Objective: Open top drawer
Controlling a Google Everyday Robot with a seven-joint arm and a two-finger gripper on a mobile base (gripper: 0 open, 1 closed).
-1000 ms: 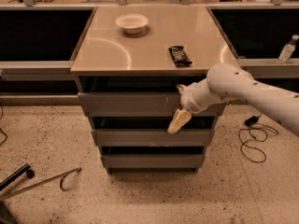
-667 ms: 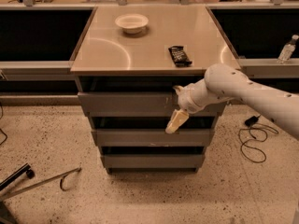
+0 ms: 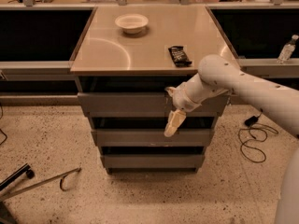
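Note:
The top drawer (image 3: 121,105) is the widest grey front, just under the tan countertop (image 3: 107,50), with a dark gap above it. Its front stands slightly proud of the two narrower grey drawer fronts (image 3: 131,137) below. My gripper (image 3: 172,123) is cream-coloured and hangs pointing down in front of the top drawer's lower edge, right of centre, reaching over the gap to the second drawer. My white arm (image 3: 243,85) comes in from the right and covers the right part of the top drawer front.
A white bowl (image 3: 131,22) and a flat black object (image 3: 180,55) lie on the countertop. A water bottle (image 3: 287,49) stands on the ledge at right. A black cable (image 3: 252,141) loops on the floor at right; a metal leg (image 3: 42,183) lies lower left.
My gripper and wrist have shifted slightly to the left along the top drawer front. The drawer front looks unmoved.

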